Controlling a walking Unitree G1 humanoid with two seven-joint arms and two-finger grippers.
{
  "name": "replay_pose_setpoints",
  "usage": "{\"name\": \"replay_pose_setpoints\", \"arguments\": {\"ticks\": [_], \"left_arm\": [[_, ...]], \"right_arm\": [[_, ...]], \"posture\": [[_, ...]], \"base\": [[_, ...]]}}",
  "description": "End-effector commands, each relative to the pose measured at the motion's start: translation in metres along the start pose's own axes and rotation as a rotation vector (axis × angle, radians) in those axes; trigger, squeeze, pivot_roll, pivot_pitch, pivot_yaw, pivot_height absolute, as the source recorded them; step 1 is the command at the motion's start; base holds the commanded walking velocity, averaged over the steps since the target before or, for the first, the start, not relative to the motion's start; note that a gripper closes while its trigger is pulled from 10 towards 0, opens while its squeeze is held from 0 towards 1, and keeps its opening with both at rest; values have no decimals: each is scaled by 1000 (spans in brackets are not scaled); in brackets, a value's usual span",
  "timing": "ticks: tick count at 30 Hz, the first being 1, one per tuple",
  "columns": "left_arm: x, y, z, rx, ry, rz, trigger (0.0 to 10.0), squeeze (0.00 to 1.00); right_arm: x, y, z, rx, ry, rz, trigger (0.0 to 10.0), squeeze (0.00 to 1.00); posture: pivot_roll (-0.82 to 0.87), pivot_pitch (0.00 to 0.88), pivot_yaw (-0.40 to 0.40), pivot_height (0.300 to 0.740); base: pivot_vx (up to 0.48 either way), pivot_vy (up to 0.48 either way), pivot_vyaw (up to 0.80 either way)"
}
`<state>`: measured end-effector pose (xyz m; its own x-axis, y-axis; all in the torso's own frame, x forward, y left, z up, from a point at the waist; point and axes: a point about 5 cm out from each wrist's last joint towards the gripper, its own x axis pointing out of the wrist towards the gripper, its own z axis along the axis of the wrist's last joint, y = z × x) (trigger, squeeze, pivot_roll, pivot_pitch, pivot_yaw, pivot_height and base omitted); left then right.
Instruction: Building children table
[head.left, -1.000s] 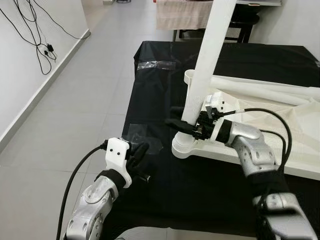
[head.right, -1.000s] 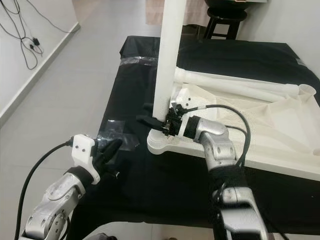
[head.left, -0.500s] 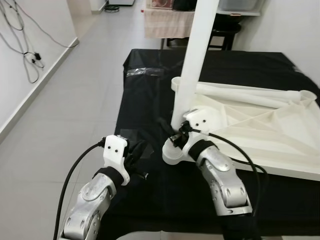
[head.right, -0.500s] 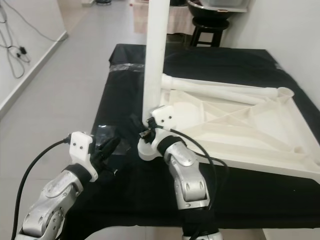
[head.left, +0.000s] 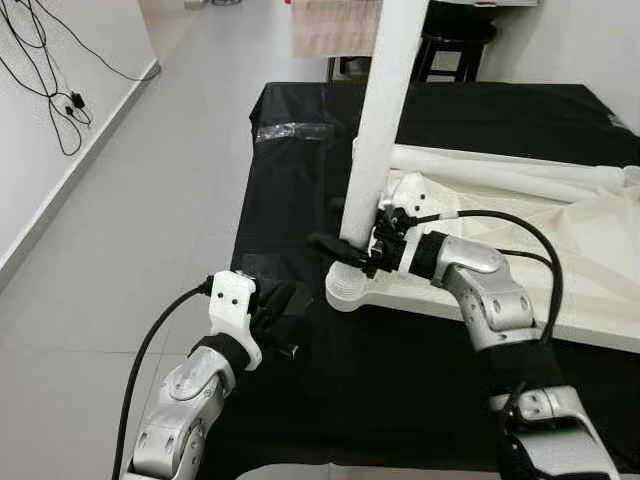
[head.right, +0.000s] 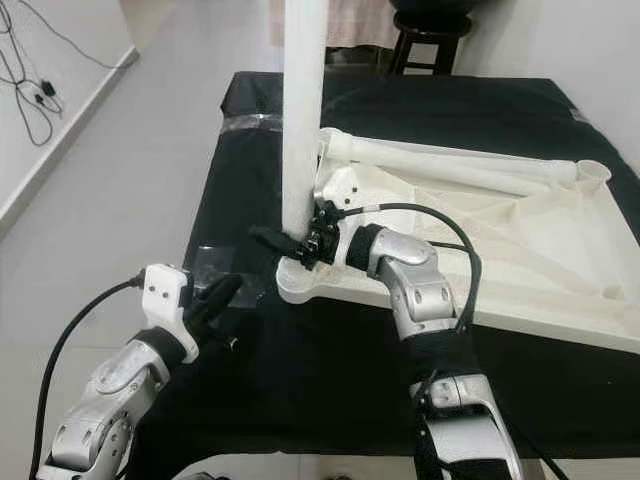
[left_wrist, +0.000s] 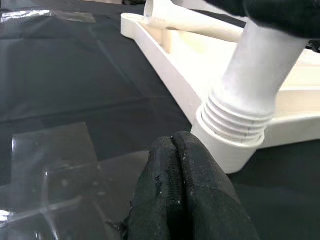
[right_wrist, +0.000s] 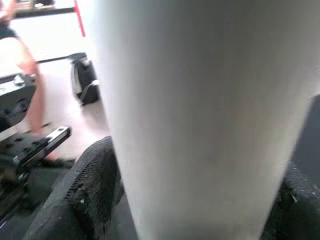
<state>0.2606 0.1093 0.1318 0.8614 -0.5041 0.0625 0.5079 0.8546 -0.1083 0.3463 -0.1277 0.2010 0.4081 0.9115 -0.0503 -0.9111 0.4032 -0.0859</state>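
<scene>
Left eye view: right gripper (head.left: 340, 252) pinches the upright white leg (head.left: 380, 120) at the tabletop's (head.left: 560, 300) near corner socket; left gripper (head.left: 283, 300) hovers, fingers pressed together

You had even, bright daylight in both eye views, sharp throughout. Tape (head.left: 290, 131) on the black cloth (head.left: 300, 190) showed glare. The leg (right_wrist: 200, 115) was blurred, shaded in the right wrist view.
</scene>
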Motion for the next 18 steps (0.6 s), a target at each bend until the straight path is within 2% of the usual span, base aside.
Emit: {"name": "replay_pose_setpoints", "arguments": {"ticks": [1, 5, 8, 9, 10, 18], "left_arm": [[-2, -1, -5, 3, 19, -2, 10000, 0], [-2, -3, -6, 9, 21, -5, 10000, 0], [-2, -4, -6, 12, 21, -6, 10000, 0], [-2, -4, -6, 12, 20, -7, 10000, 0], [-3, -4, -6, 12, 19, -7, 10000, 0], [-4, -5, -5, 15, 20, -19, 10000, 0]], "right_arm": [[3, -2, 1, 6, 1, 52, 10000, 0], [4, -11, -1, 59, -2, 74, 10000, 0], [2, -15, -4, 60, 14, 68, 9765, 0], [1, -16, -5, 64, 15, 84, 4392, 0], [-1, -17, -5, 77, 8, 96, 0, 0], [-8, -20, -10, 107, -18, 113, 0, 0]], "posture": [[49, 95, -25, 740], [53, 94, -30, 740], [53, 91, -33, 740], [52, 94, -32, 740], [48, 94, -30, 740], [45, 102, -20, 740]], "base": [[0, 0, 0], [0, 0, 0], [0, 0, 0], [0, 0, 0], [0, 0, 0], [0, 0, 0]]}}
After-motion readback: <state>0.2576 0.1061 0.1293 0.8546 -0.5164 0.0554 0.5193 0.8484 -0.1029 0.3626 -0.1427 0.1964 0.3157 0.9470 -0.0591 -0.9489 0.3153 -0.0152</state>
